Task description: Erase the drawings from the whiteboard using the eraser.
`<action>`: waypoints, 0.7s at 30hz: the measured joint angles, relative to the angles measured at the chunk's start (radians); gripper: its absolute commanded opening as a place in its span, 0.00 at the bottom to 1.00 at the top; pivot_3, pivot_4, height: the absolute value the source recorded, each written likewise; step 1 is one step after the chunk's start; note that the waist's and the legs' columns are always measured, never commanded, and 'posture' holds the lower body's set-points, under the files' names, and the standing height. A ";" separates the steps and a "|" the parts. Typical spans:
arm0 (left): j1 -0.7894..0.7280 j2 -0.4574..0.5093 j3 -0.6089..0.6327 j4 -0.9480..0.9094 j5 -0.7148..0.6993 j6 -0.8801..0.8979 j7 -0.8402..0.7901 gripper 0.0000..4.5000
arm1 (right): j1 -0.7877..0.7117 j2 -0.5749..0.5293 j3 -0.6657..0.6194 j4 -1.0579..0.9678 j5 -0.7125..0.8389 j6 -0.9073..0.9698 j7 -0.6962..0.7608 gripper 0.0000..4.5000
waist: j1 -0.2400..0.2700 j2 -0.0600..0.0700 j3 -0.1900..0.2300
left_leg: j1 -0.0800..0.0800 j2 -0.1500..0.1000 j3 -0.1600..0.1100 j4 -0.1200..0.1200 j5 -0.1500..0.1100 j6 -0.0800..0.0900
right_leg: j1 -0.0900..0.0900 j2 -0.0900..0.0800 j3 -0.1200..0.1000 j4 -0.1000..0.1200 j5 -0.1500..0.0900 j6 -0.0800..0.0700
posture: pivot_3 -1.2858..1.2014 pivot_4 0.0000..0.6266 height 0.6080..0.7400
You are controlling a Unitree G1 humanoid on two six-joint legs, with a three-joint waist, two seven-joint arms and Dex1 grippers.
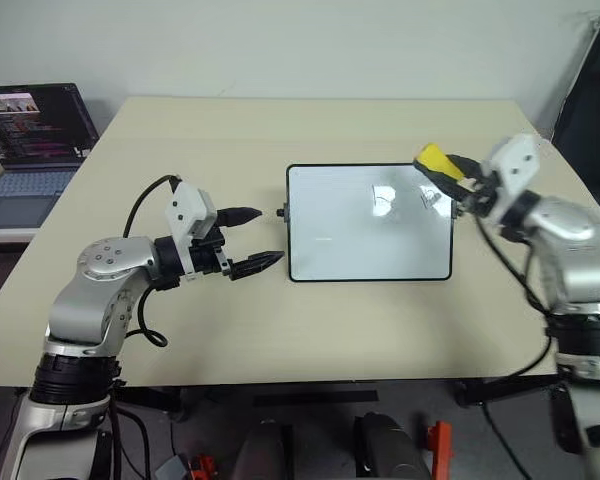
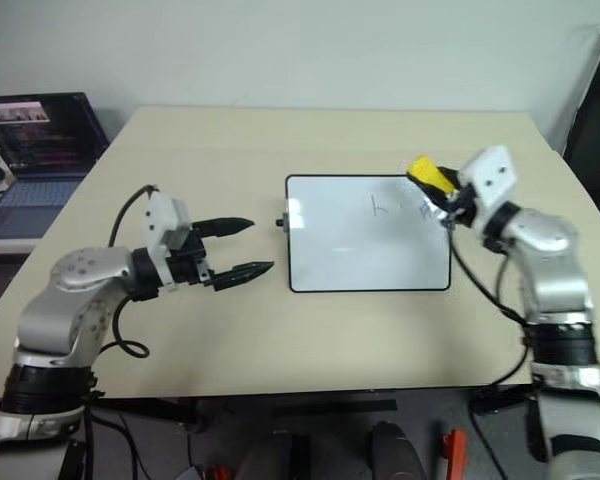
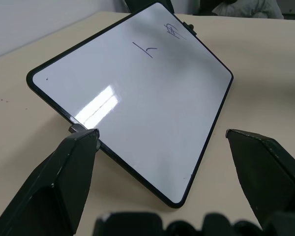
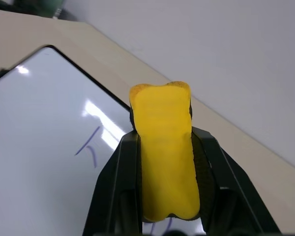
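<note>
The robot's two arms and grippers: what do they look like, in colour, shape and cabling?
Both arms are built of rounded silver-grey metal segments with black ring joints near the base. Each wrist carries a white boxy housing. The left gripper and the right gripper each have two black pointed fingers. A loose black cable loops beside each arm, from the wrist downward.

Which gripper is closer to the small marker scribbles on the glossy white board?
Right. The right gripper, shut on the yellow eraser, hangs over the board's far right corner beside the scribbles. The left gripper is open, off the whiteboard's left edge.
</note>
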 measured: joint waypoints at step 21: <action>0.007 -0.001 -0.004 -0.019 0.000 0.001 0.000 1.00 | 0.057 0.146 0.251 0.205 -0.154 -0.163 0.040 0.22 | -0.015 -0.008 -0.006 | 0.025 0.001 0.000 0.000 0.000 0.000 | 0.018 0.002 0.002 0.010 -0.003 -0.004 | 0.52 0.24 1.00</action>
